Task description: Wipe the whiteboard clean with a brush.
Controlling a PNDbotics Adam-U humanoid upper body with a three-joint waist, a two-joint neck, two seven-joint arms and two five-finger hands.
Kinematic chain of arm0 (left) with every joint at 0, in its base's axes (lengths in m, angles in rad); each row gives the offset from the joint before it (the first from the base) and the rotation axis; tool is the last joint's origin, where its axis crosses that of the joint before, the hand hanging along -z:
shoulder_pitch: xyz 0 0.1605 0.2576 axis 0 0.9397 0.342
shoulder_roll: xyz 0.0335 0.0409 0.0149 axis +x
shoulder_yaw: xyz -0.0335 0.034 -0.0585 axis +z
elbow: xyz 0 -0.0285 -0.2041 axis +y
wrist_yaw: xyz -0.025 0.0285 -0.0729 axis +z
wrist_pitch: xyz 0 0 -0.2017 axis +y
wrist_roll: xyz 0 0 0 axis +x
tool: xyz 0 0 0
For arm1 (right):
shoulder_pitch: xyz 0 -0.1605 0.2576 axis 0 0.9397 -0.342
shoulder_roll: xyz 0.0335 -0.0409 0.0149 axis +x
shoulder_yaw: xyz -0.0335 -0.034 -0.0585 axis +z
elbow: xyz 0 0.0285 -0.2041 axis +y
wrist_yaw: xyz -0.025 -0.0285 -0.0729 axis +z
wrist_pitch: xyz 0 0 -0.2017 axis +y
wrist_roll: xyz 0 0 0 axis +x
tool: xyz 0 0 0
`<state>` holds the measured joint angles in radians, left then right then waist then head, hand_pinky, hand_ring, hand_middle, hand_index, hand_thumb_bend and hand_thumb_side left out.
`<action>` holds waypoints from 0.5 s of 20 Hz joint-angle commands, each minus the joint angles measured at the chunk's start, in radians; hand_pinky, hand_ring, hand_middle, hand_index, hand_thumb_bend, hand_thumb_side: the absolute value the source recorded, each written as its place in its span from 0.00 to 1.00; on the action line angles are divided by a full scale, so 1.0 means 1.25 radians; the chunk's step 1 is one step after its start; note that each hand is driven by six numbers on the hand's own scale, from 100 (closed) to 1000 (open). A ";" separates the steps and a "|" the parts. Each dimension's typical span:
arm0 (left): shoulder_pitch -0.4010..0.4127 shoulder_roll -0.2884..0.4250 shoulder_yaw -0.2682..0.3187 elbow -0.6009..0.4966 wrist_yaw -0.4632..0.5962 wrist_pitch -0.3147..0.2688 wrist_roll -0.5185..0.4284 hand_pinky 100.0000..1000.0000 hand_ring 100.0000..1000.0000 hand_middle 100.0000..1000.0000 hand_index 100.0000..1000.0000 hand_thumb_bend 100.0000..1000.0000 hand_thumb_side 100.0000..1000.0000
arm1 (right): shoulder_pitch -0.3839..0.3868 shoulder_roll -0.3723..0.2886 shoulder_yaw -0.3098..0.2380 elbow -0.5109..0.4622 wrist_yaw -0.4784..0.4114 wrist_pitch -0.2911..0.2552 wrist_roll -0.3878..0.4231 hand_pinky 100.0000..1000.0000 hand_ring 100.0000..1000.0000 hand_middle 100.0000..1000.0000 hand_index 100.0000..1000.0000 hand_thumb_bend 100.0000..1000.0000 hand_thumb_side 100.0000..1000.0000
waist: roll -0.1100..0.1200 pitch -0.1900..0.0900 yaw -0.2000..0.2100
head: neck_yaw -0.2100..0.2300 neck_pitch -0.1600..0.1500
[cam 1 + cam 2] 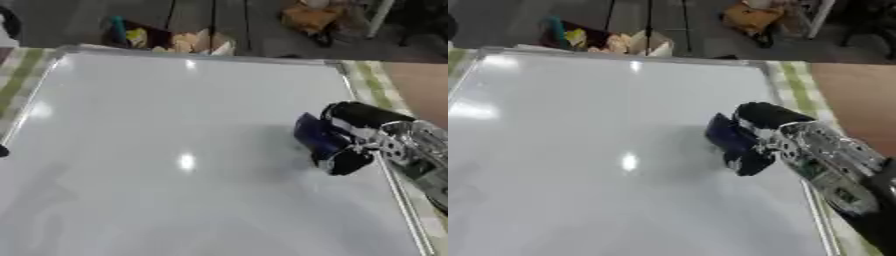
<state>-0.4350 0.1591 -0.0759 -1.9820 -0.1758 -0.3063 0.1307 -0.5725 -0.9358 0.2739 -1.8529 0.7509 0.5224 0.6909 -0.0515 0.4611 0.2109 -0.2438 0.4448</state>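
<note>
The right hand [765,131] has chunky black fingers; behind it, the forearm [826,161] is silver metal with a green patch, turning black further back.

Cluttered bin [131,35] and cardboard box [308,17] beyond.

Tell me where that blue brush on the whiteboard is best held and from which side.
Hold the blue brush across its upper back, coming from the board's right edge, as the right hand does now with fingers curled round it. That probably keeps its flat face down on the whiteboard for wiping.
</note>
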 commanded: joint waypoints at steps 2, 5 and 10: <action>-0.009 0.009 -0.003 -0.014 0.003 -0.002 -0.002 0.37 0.91 0.80 0.55 0.00 0.96 | -0.011 -0.012 -0.003 -0.006 -0.014 0.011 0.007 0.39 0.66 0.58 0.07 0.00 0.08 | 0.002 -0.022 0.001 | -0.002 -0.014; -0.010 0.009 -0.003 -0.014 0.003 -0.003 -0.002 0.37 0.91 0.80 0.55 0.00 0.96 | -0.011 -0.011 -0.002 -0.004 -0.018 0.012 0.003 0.38 0.65 0.57 0.06 0.00 0.09 | 0.002 -0.022 0.001 | -0.002 -0.015; -0.010 0.009 -0.003 -0.014 0.003 -0.003 -0.002 0.37 0.91 0.80 0.55 0.00 0.96 | -0.011 -0.010 -0.003 -0.005 -0.032 0.013 -0.005 0.38 0.65 0.57 0.07 0.00 0.12 | 0.002 -0.022 0.001 | -0.003 -0.016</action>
<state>-0.4382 0.1591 -0.0759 -1.9820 -0.1756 -0.3064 0.1305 -0.5725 -0.9287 0.2786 -1.8521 0.7209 0.5256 0.6790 -0.0512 0.4610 0.2114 -0.2453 0.4371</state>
